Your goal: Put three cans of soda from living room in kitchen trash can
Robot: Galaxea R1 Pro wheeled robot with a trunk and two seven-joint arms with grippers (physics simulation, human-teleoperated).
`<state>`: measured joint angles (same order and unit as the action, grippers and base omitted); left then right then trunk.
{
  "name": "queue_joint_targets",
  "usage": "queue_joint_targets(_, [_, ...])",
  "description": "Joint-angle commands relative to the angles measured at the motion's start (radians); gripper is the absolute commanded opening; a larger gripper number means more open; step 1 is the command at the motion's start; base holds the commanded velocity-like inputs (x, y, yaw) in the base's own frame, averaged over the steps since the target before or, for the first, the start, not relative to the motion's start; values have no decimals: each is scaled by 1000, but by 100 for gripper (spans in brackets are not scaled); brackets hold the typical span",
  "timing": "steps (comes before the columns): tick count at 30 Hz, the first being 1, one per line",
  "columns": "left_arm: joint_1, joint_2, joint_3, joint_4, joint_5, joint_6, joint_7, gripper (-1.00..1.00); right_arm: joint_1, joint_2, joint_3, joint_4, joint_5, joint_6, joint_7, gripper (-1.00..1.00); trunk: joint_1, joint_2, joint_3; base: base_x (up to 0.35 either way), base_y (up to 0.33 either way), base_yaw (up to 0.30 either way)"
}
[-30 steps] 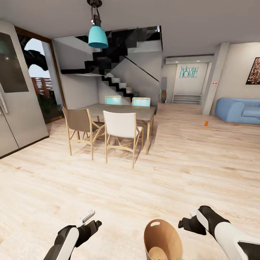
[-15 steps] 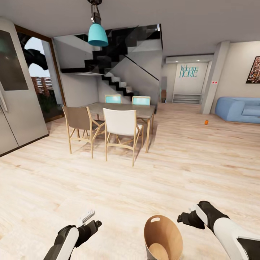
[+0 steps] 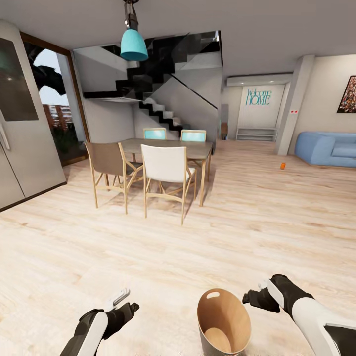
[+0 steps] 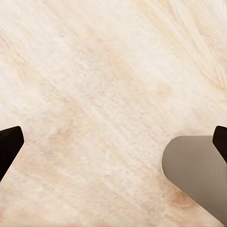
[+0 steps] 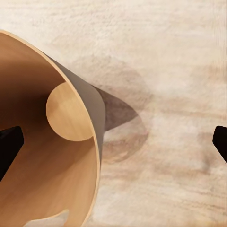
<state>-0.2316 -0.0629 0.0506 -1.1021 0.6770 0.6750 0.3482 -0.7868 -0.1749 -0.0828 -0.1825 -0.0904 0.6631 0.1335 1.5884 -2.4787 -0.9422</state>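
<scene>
Head view showing tash can (image 3: 223, 321) standing on floor (image 3: 198, 247) between both arms; orange soda can (image 3: 282, 166) lying far off near sofa (image 3: 329, 148); left gripper (image 4: 113, 142) and right gripper (image 5: 113, 139) both hanging spread, holding nothing.

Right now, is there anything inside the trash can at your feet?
The trash can looks empty: the head and right wrist views show bare tan walls and a bare round bottom, no cans. Its near wall hides the nearest strip of the bottom.

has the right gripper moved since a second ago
Barely. In the head view the right gripper is still in about the same spot beside the trash can; the can itself slid only slightly as the camera shifted.
</scene>
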Motion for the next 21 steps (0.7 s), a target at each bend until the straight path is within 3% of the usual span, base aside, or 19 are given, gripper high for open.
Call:
queue_joint_targets(1, [0, 0, 0, 1, 0, 0, 0, 100, 0, 0, 0, 0, 0, 0, 0, 100, 4, -7, -3, 0, 0, 0])
queue_joint_targets(21, [0, 0, 0, 2, 1, 0, 0, 100, 0, 1, 0, 0, 1, 0, 0, 100, 20, -25, -79, 0, 0, 0])
